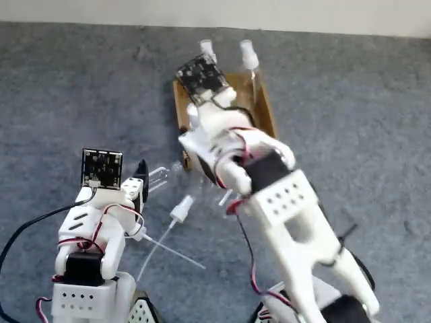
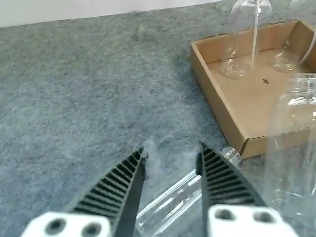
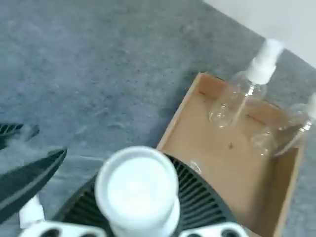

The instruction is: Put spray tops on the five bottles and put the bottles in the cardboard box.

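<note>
standing in the cardboard box [image 2: 253, 106], two spray-topped bottles [image 3: 237, 98]

The bench [image 1: 363, 108] is grey and short-piled on top as far as I can see, something like felt or thin carpet, mottled with lighter and darker flecks and a few pale scuffs. Along its far side stands a plain off-white wall [image 1: 323, 12], meeting the grey in a straight line that slopes a little across the high view. The light is soft and even, leaving only faint, blurred shadows on the grey surface
</note>
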{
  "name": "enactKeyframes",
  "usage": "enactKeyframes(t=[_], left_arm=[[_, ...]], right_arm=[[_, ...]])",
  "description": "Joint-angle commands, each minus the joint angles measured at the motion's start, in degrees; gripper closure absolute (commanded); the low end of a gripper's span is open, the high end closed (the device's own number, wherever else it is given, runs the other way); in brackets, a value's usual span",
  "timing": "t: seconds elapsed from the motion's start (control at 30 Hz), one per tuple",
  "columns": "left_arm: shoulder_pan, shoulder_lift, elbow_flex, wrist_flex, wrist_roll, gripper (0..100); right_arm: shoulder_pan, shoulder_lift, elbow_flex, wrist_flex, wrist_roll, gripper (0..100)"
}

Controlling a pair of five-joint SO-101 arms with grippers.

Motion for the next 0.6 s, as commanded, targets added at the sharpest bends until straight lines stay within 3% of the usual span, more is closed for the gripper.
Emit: enactKeyframes(t=[0.0,0.13,0.3,0.47,0.57], left_arm=[[-0.7,-0.6,-0.7,-1.3,-0.4,86],[2.2,-0.5,-1.3,-1.2,-0.4,85],[9.5,6.1,-5.1,-1.2,-2.6,85],[14.4,23.9,-16.1,-1.2,-2.5,85],[14.9,33.0,-21.3,-1.2,-2.5,85]], right_arm=[[7.3,-8.2,0.1,5.2,0.2,99.5],[24.3,-8.7,3.8,14.5,10.1,99.5],[42.2,-3.8,11.6,16.5,22.3,99.5],[46.5,3.3,17.8,6.6,25.6,99.5],[45.2,8.5,22.5,1.3,18.8,99.5]])
